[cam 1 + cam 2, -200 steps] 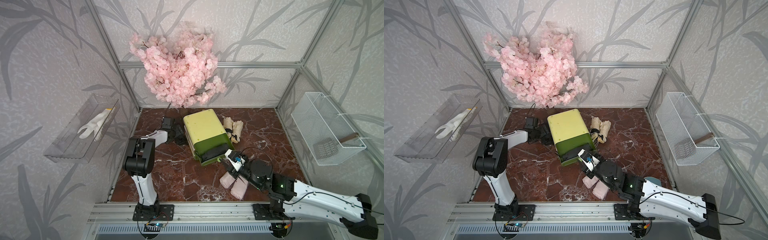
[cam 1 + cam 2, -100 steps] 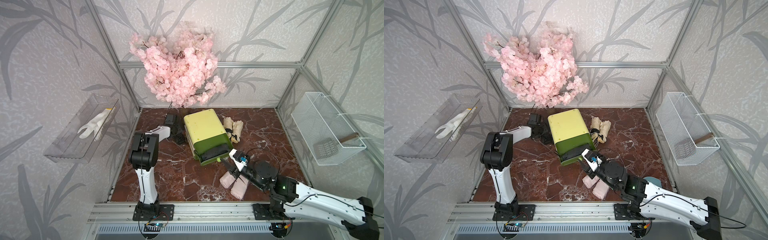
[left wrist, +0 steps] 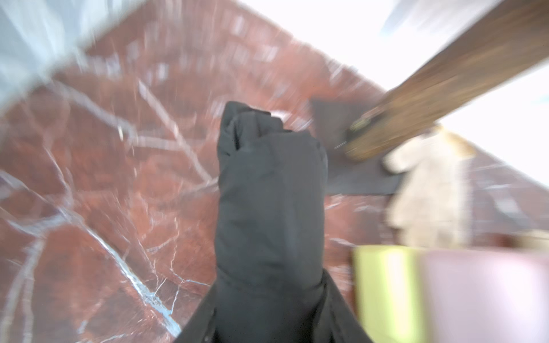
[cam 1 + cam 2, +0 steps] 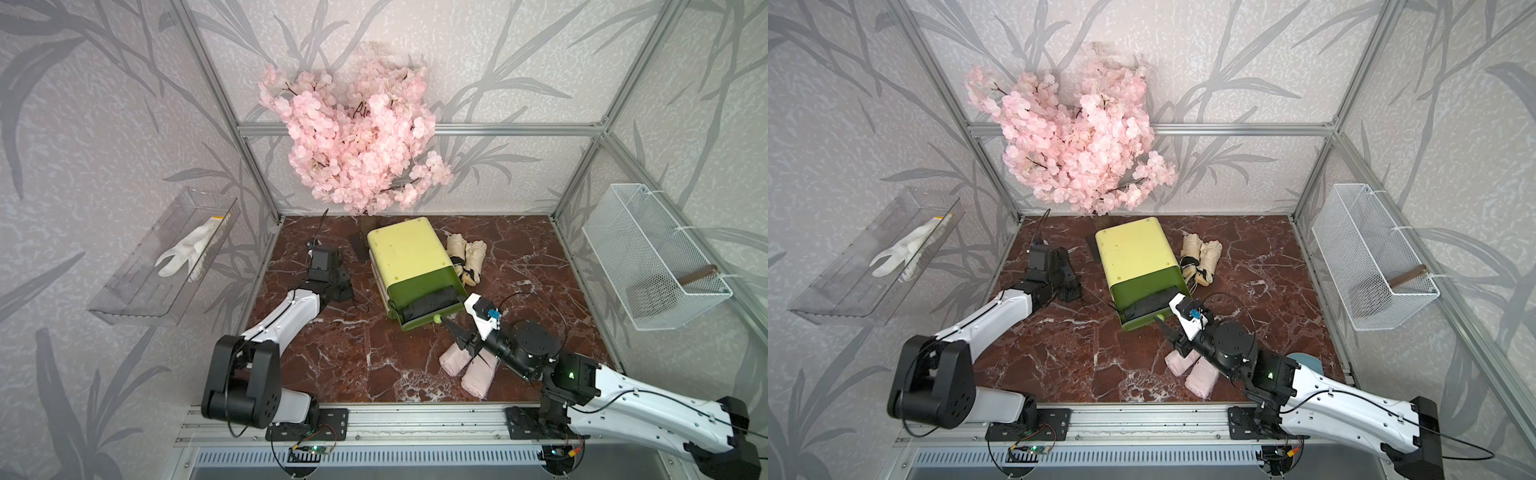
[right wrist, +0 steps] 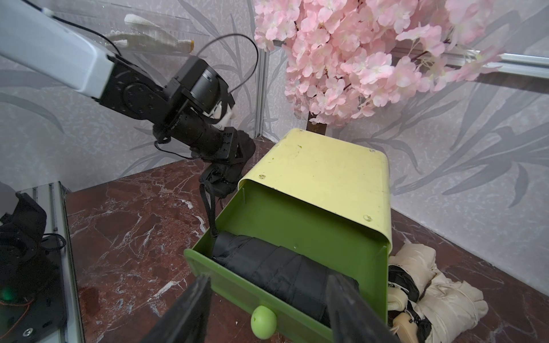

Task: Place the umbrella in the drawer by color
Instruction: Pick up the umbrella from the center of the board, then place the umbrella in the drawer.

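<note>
Red-brown marble surface (image 4: pixel 332 357) floors a cell walled in leaf-patterned paper. Left hand (image 5: pixel 236 153) is clamped on a folded black umbrella (image 3: pixel 267 208), whose long axis runs straight out along the hand's own line. It is held near the rear of the surface, left of the yellow-green cabinet (image 4: pixel 405 253). Right hand (image 5: pixel 267 279) stands with its fingers apart in front of the pulled-out green drawer (image 5: pixel 237 291), and the knob (image 5: pixel 263 325) sits between them, clear of both. Inside lies a second black umbrella (image 5: pixel 282 273), its length across the drawer, parallel to the front. Cream umbrellas (image 4: pixel 467 257) lie right of the cabinet. Pink umbrellas (image 4: pixel 465 370) lie under the right arm.
</note>
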